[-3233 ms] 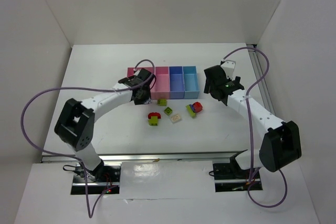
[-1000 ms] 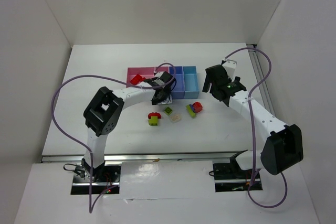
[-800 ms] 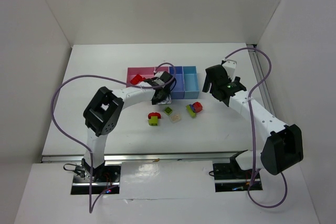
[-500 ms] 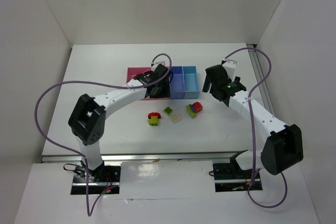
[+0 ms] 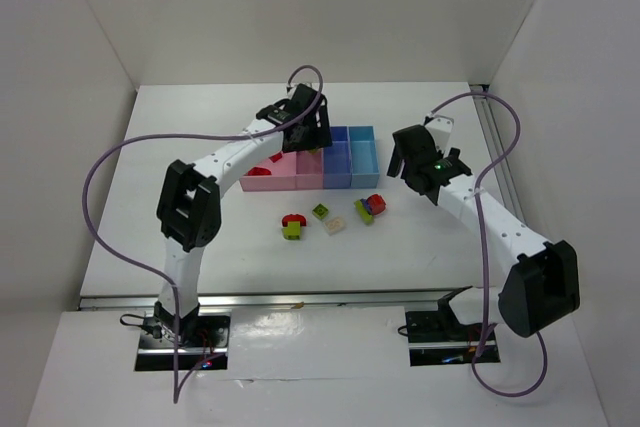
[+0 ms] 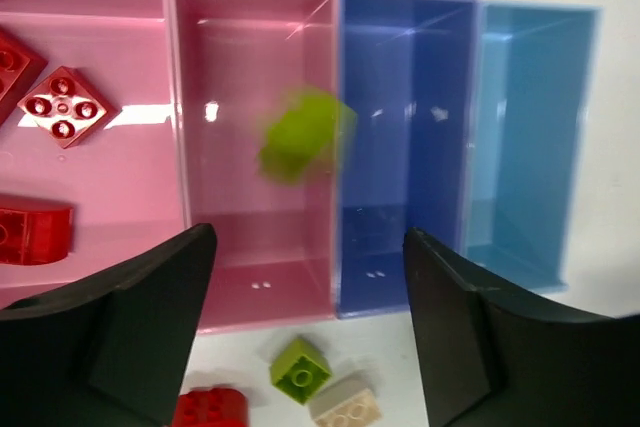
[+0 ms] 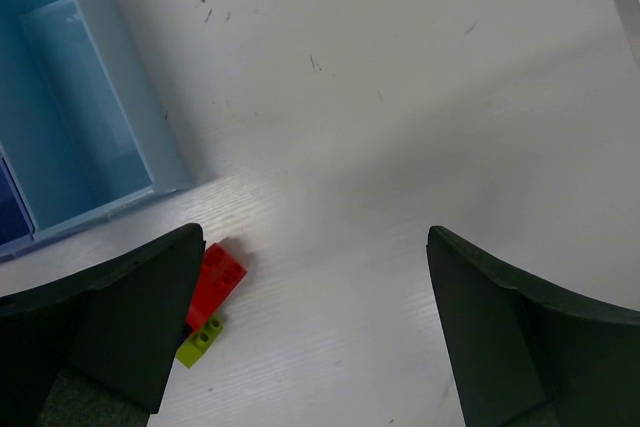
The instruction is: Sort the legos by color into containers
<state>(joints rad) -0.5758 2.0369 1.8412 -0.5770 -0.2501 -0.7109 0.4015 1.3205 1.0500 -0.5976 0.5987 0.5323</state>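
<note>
My left gripper hangs open above the containers, a joined row of two pink bins, a periwinkle bin and a light blue bin. In the left wrist view a blurred lime green lego is loose in the air over the second pink bin, free of the fingers. Red legos lie in the leftmost pink bin. On the table sit a green brick, a cream brick, a red-and-green clump and a red, blue and green clump. My right gripper is open and empty, right of the bins.
The right wrist view has the light blue bin at upper left and the red, blue and green clump by the left finger. White walls enclose the table, and a rail runs along its right edge. Purple cables loop over both arms.
My left gripper rose from the table in front of the bins, moved back over them and opened, letting go of the lime green lego. The right arm stayed still.
</note>
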